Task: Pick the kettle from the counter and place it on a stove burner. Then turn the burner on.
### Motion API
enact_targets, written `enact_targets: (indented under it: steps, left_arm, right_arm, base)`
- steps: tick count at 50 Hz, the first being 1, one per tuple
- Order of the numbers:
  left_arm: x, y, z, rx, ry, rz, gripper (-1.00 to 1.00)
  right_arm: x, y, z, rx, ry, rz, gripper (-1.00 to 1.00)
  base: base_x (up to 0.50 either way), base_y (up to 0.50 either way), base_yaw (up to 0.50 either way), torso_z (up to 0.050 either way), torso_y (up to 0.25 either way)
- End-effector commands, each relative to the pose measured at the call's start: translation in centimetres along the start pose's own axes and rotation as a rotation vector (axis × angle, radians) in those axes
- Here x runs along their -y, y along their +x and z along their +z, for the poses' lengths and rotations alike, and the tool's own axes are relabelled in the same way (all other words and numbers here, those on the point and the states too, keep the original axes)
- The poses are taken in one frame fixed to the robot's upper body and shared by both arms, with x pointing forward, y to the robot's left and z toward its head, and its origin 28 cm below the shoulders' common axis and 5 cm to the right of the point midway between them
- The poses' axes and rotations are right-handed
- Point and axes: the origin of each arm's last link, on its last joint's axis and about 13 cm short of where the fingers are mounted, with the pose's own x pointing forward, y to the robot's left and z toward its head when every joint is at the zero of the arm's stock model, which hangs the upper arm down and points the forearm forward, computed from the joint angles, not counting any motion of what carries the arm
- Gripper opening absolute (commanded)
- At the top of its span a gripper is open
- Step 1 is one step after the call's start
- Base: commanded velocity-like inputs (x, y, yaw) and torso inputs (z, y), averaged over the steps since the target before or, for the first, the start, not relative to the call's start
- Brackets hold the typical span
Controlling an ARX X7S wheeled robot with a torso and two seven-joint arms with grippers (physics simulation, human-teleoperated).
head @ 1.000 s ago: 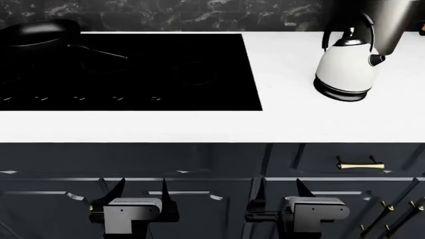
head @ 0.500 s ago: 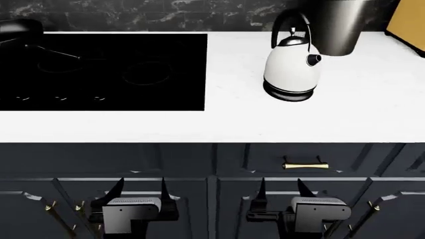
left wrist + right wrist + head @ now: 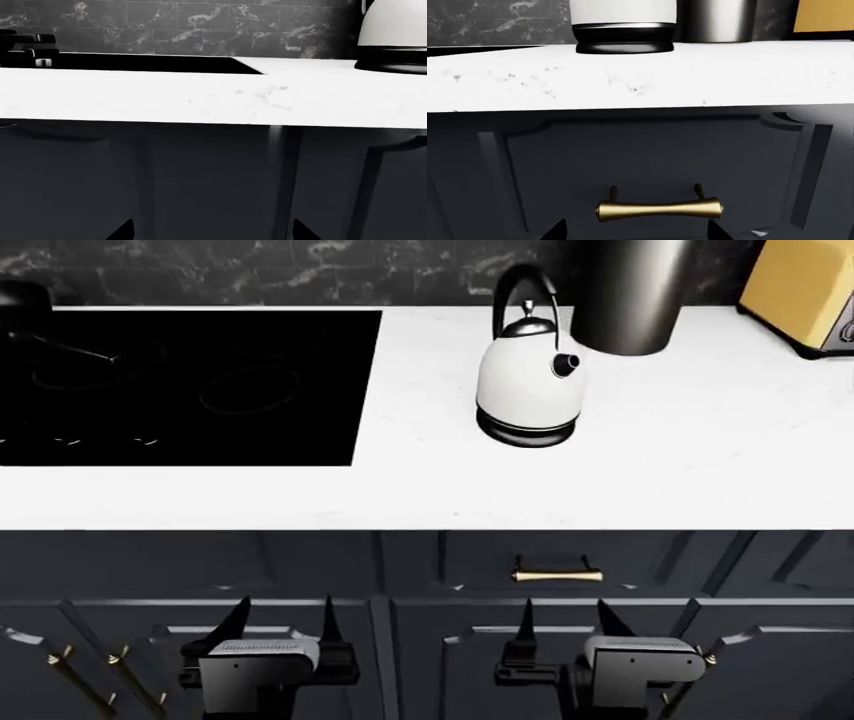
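Kettle [image 3: 529, 375] on counter [image 3: 667, 470]; handle top cropped. Both pincers [image 3: 280, 625] [image 3: 561, 625] spread, empty.

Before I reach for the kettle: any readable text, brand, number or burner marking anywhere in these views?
No readable text in any view.
Kettle: no brand or label, only a plain black side dot.
Cooktop: small pale marks along its front edge, too small to read.
Yellow appliance: no lettering visible.

White counter [image 3: 200, 100] edge-on above dark cabinet fronts [image 3: 200, 185]; kettle [image 3: 393, 40] base at far end
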Motion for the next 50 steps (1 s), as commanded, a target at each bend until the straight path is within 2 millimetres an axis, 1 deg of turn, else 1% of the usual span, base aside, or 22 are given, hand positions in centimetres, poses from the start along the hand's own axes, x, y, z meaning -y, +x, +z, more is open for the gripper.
enact_targets:
  steps: [1, 35, 36, 37, 38, 39, 40, 42, 43, 44, 45, 46, 47, 48, 49, 50]
  left_arm:
    - [-0.1, -0.1, 0.1, 0.001, -0.018, -0.031, 1.00]
    - [0.0, -0.1, 0.2, -0.009, -0.029, -0.051, 1.00]
    - [0.0, -0.2, 0.3, -0.011, -0.041, -0.048, 1.00]
    - [-0.2, -0.2, 0.6, -0.022, -0.035, -0.040, 1.00]
    - [-0.3, -0.4, 1.8, -0.011, -0.116, -0.045, 1.00]
    - [-0.6, -0.7, 3.6, 0.025, -0.119, -0.061, 1.00]
    - [-0.7, -1.0, 4.6, 0.035, -0.112, -0.068, 1.00]
    - [-1.0, -1.7, 7.3, 0.094, -0.100, -0.083, 1.00]
    - [-1.3, -1.9, 8.9, 0.095, -0.097, -0.074, 1.00]
    - [-1.6, -2.0, 10.2, 0.148, -0.094, -0.077, 1.00]
    - [-2.0, -2.3, 11.7, 0.186, -0.085, -0.090, 1.00]
    - [-2.2, -2.4, 12.7, 0.206, -0.083, -0.098, 1.00]
    - [-2.7, -2.3, 14.1, 0.226, -0.072, -0.092, 1.00]
    - [-2.9, -2.3, 14.6, 0.226, -0.045, -0.088, 1.00]
    - [-3.3, -2.3, 15.5, 0.229, -0.016, -0.102, 1.00]
    - [-3.4, -2.3, 15.9, 0.233, -0.001, -0.105, 1.00]
  right_arm:
    - [-0.1, 0.0, 0.0, 0.006, -0.003, 0.007, 1.00]
    - [-0.1, -0.1, 0.1, 0.010, -0.005, 0.022, 1.00]
    - [-0.1, -0.1, 0.2, 0.014, 0.004, 0.025, 1.00]
    - [-0.2, -0.6, 0.8, -0.028, 0.082, 0.056, 1.00]
    - [-0.4, -1.0, 1.9, 0.003, 0.091, 0.064, 1.00]
    - [-0.7, -1.5, 3.7, 0.027, 0.105, 0.079, 1.00]
    - [-0.7, -1.8, 4.8, 0.039, 0.129, 0.083, 1.00]
    - [-0.8, -2.9, 7.1, 0.075, 0.131, 0.113, 1.00]
    - [-0.8, -3.7, 8.4, 0.098, 0.121, 0.137, 1.00]
    - [-0.8, -4.2, 9.3, 0.112, 0.083, 0.155, 1.00]
    - [-0.7, -4.9, 10.7, 0.139, 0.097, 0.172, 1.00]
    - [-0.5, -5.3, 11.6, 0.149, 0.104, 0.175, 1.00]
    - [-0.2, -5.7, 13.0, 0.160, 0.104, 0.163, 1.00]
    - [-0.1, -5.9, 13.6, 0.162, 0.103, 0.168, 1.00]
    - [0.0, -6.2, 14.8, 0.171, 0.099, 0.165, 1.00]
    - [0.1, -6.4, 15.3, 0.174, 0.079, 0.167, 1.00]
  base:
    - [0.00, 0.00, 0.00, 0.050, 0.000]
    - [0.00, 0.00, 0.00, 0.050, 0.000]
    - [0.00, 0.00, 0.00, 0.050, 0.000]
    - [0.00, 0.00, 0.00, 0.048, 0.000]
    - [0.00, 0.00, 0.00, 0.000, 0.000]
    - [0.00, 0.00, 0.00, 0.000, 0.000]
    - [0.00, 0.00, 0.00, 0.000, 0.000]
    - [0.00, 0.00, 0.00, 0.000, 0.000]
    - [0.00, 0.00, 0.00, 0.000, 0.000]
    - [0.00, 0.00, 0.00, 0.000, 0.000]
    - [0.00, 0.00, 0.00, 0.000, 0.000]
    - [0.00, 0.00, 0.00, 0.000, 0.000]
    - [0.00, 0.00, 0.00, 0.000, 0.000]
    - [0.00, 0.00, 0.00, 0.000, 0.000]
    - [0.00, 0.00, 0.00, 0.000, 0.000]
    - [0.00, 0.00, 0.00, 0.000, 0.000]
